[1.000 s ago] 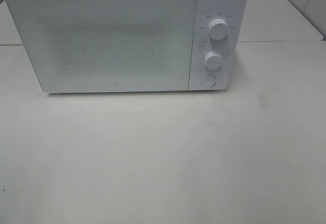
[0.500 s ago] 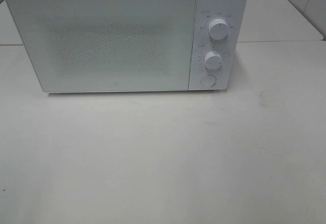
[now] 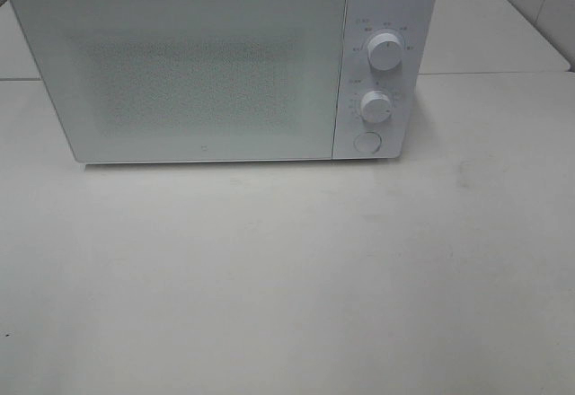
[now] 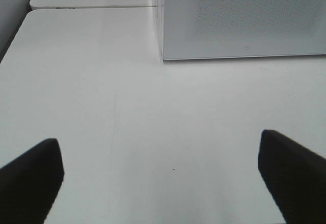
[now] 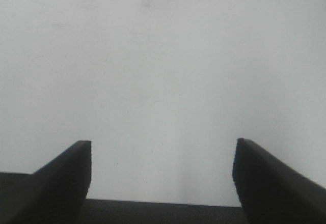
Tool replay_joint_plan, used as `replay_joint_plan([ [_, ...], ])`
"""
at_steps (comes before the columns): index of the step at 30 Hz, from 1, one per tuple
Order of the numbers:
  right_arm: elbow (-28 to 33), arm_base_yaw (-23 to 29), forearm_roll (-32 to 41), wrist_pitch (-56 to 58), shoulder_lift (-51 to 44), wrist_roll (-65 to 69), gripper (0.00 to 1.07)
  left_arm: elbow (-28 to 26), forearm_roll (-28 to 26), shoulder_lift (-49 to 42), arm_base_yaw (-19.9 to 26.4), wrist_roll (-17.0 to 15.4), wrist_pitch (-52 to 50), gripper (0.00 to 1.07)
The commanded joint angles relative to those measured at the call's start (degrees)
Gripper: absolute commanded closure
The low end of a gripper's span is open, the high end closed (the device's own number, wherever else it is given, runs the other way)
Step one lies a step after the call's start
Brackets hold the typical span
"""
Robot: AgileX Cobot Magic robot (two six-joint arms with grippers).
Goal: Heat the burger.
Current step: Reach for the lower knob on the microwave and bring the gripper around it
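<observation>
The burger is out of view in every frame. A white microwave (image 3: 207,67) stands at the back of the table with its door shut, and its lower front corner (image 4: 244,25) also shows in the left wrist view. Neither arm appears in the high view. My left gripper (image 4: 160,175) is open above bare tabletop, its dark fingers (image 4: 30,175) wide apart with nothing between them. My right gripper (image 5: 162,175) is open too, over plain white table, holding nothing.
The microwave panel carries two white knobs (image 3: 384,51) (image 3: 375,106) and a round button (image 3: 366,142). White tabletop (image 3: 287,278) spreads in front of the microwave. A seam between table sections (image 3: 494,74) runs behind it on the right.
</observation>
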Motion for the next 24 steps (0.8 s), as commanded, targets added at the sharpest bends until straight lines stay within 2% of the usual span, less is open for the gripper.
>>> replay_joint_plan([
  [1, -1.1, -0.3, 1.7, -5.7, 3.4, 0.3, 0.34, 0.2, -0.4, -1.5, 0.2, -0.2, -0.4, 0.09],
  [9, -0.8, -0.3, 2.7, -18.3, 10.1, 0.3, 0.34, 0.2, -0.4, -1.5, 0.2, -0.2, -0.4, 0.09],
  [24, 0.5, -0.3, 2.9, -44.8, 30.3, 0.3, 0.34, 0.2, -0.4, -1.5, 0.2, -0.2, -0.4, 0.09],
])
